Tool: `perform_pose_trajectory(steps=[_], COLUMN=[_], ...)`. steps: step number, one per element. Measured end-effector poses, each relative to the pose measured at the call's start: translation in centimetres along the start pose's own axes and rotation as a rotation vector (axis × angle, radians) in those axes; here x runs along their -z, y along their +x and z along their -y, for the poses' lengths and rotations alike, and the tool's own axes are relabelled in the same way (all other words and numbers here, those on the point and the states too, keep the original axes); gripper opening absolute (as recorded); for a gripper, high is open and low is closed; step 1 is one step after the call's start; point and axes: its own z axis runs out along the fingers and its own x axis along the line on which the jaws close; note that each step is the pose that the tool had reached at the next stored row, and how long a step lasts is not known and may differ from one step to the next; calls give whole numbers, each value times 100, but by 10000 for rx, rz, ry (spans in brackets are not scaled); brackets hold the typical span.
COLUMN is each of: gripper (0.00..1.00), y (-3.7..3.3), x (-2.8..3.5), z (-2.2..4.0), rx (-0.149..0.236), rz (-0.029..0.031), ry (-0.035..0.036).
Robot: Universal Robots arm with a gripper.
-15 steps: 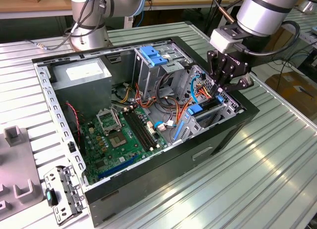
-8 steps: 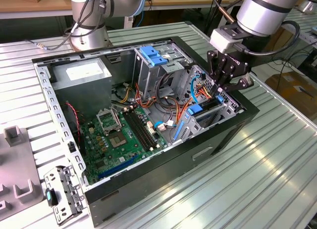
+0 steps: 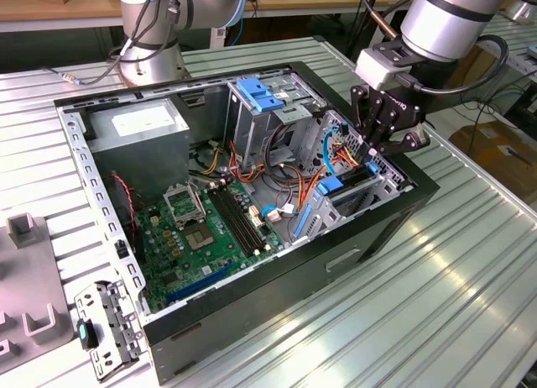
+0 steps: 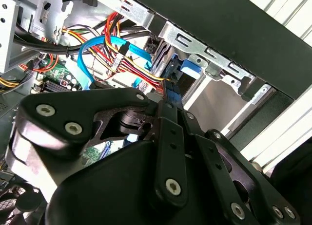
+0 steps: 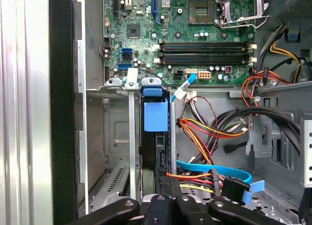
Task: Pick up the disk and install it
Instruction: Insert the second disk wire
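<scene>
The black gripper [image 3: 388,138] hangs at the right of the exterior view, over the open computer case's [image 3: 394,228] right-hand end, its fingers pointing down into the drive bay. In the second wrist view the gripper [image 4: 171,96] fills the lower frame, its linkages drawn in so the fingers [image 4: 170,91] stand narrow and meet at the blue edge of the disk [image 4: 187,69]; whether they truly clamp it I cannot tell. In the first wrist view the disk [image 5: 156,132] stands on edge in a slot of the bay, lower centre of the frame, directly beyond the fingertips [image 5: 165,201], its blue carrier tab uppermost. Just right of it lie orange, yellow and blue cables [image 5: 209,176]. Farther off, across the upper frame, lies the green motherboard [image 5: 195,35] with its memory slots.
</scene>
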Motion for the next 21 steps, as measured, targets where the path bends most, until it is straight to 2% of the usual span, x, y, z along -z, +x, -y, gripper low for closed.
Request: perform_pose_trajectory(steps=[4,10,15,19,21], gripper=[11,11,11,11,11], y=[-1,3,3,2,2], x=[0,-1,0,103,205], z=[-19,-162,-166,-166,-166], rx=[-1,0,0,-1,0], rz=[2,15,14,14,13], ry=[0,-1,0,0,0])
